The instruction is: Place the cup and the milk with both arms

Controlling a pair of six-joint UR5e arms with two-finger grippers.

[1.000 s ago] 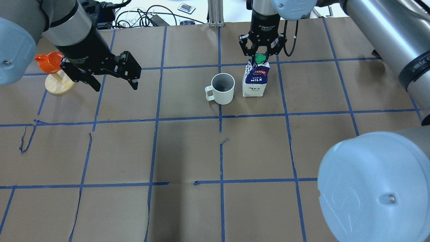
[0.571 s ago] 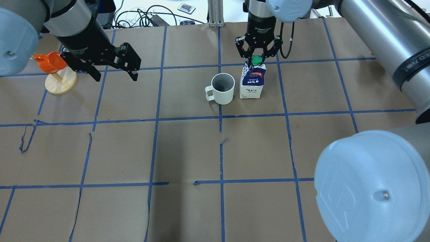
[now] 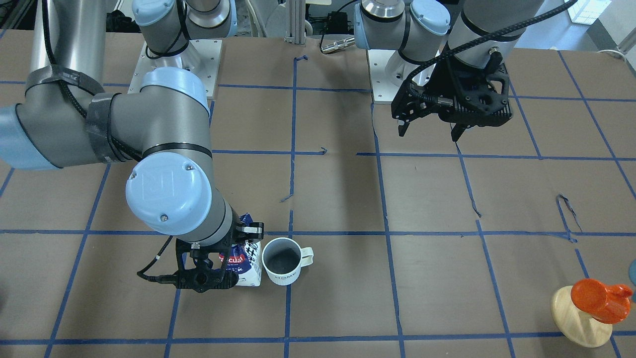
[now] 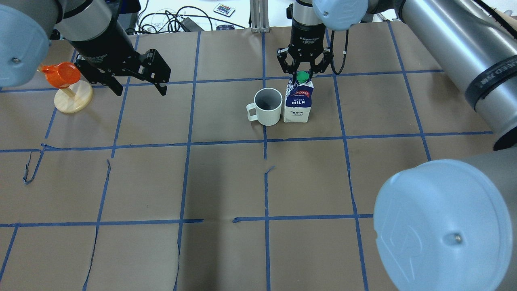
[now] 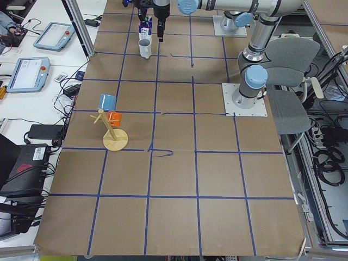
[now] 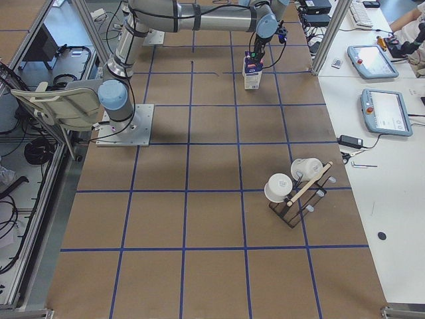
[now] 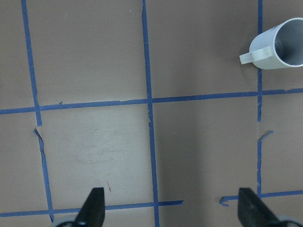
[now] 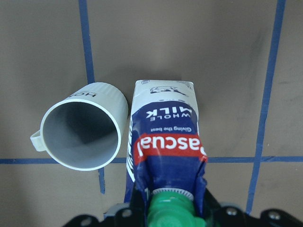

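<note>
The white cup [image 4: 266,106] stands upright on the brown table, handle to the overhead view's left. The blue and white milk carton [image 4: 297,104] with a green cap is upright right beside it, on its right; I cannot tell whether they touch. My right gripper [image 4: 302,72] is shut on the carton's gabled top. The right wrist view shows the carton [image 8: 163,123], the cup [image 8: 83,130] and the gripper [image 8: 170,210] around the cap. My left gripper [image 4: 137,83] is open and empty, well left of the cup; its fingers [image 7: 94,208] are wide apart above bare table.
A wooden stand [image 4: 72,97] with an orange cup [image 4: 60,74] is at the far left, close to the left gripper. A rack with white mugs [image 6: 295,189] stands at the table's right end. Cables [image 4: 169,20] lie beyond the far edge.
The right gripper has carried the milk carton to the left, close up beside the cup. The left gripper has drifted slightly toward the far edge and stays open.
</note>
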